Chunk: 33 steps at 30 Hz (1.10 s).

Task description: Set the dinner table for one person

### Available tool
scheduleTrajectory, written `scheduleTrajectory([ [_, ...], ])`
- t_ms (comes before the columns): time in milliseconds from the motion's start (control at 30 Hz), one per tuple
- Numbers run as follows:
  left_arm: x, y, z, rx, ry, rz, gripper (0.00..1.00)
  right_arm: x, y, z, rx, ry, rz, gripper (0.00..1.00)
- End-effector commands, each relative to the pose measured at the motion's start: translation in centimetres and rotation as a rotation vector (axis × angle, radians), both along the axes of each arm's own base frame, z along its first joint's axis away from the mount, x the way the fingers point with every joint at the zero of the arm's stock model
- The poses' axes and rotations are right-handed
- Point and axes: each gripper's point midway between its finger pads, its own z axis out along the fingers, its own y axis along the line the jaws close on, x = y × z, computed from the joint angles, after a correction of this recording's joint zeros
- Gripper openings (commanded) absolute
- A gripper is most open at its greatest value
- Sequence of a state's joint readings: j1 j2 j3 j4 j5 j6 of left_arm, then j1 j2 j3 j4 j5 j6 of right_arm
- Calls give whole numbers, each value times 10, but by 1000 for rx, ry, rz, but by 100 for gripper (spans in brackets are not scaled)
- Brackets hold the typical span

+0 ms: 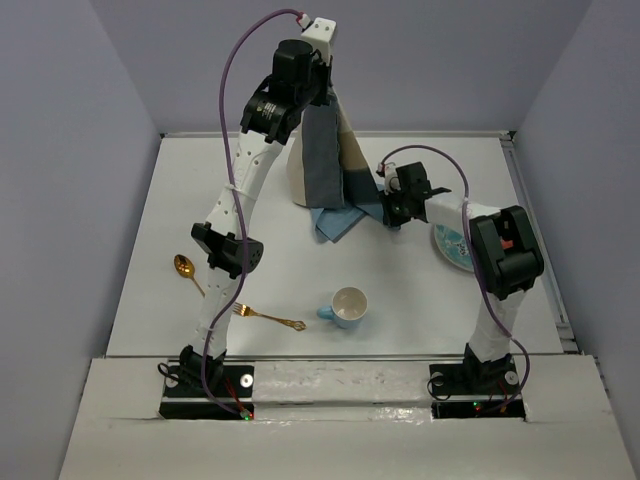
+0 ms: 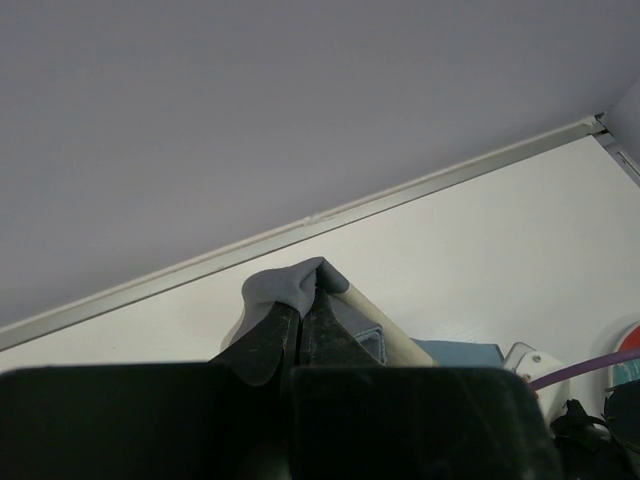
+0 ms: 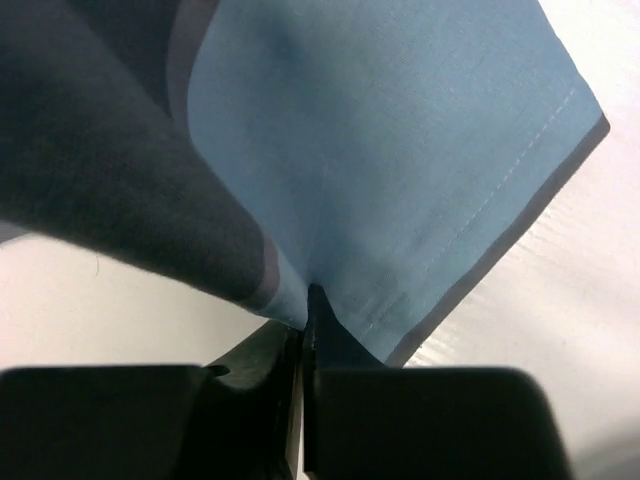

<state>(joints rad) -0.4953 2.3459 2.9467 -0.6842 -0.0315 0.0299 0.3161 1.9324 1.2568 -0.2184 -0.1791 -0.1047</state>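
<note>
i'm watching the left gripper point(image 1: 318, 100) holding high above the far edge of the dinner table point(image 1: 200, 180), about midway along it, and its fingers are clenching the top of the striped cloth mat point(image 1: 325, 160). on the left wrist camera the gripper point(image 2: 303, 300) is pinching a small grey peak of the mat point(image 2: 285, 285), with the white table point(image 2: 480, 260) and its far rail lying behind it. the mat is hanging down in a tall drape of grey, beige and blue bands, and its lower end is resting in folds on the table near the middle of the far edge

the right gripper point(image 1: 385, 205) is sitting low, just to the right of that lower end, and it is grasping the mat's blue corner. on the right wrist camera the gripper point(image 3: 303, 310) is showing its jaws pressed together on the hemmed edge of the mat point(image 3: 400, 150), with bare table point(image 3: 570, 330) showing to the right

a gold spoon point(image 1: 186, 268) is lying near the left edge. a gold fork point(image 1: 268, 317) is lying close to the near edge, left of centre, and a pale blue mug point(image 1: 348, 306) is standing upright just to its right, apart from it. a patterned plate point(image 1: 450, 245) is sitting toward the right edge, partly hidden by the right arm
</note>
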Motion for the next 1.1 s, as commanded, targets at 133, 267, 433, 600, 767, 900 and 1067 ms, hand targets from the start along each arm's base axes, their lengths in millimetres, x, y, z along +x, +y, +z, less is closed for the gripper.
scheduleTrajectory([
  [133,-15,23,63,-34,-142,59,0,20,-5,71,34,-201,-110,0],
  [267,-37,37,100,-55,-204,96,0,15,-25,167,71,-412,-213,0],
  [433,-75,54,148,-91,-285,153,0,-13,-51,266,126,-617,-310,0],
  [600,-119,78,197,-174,-357,165,0,-54,-67,349,230,-737,-363,0],
  [767,-150,93,224,-231,-392,152,0,-95,-74,404,309,-817,-345,0],
  [900,-175,101,241,-256,-420,118,0,-119,-72,423,356,-826,-303,0],
  [1067,-200,115,239,-254,-451,104,0,-145,-63,446,433,-839,-226,0],
])
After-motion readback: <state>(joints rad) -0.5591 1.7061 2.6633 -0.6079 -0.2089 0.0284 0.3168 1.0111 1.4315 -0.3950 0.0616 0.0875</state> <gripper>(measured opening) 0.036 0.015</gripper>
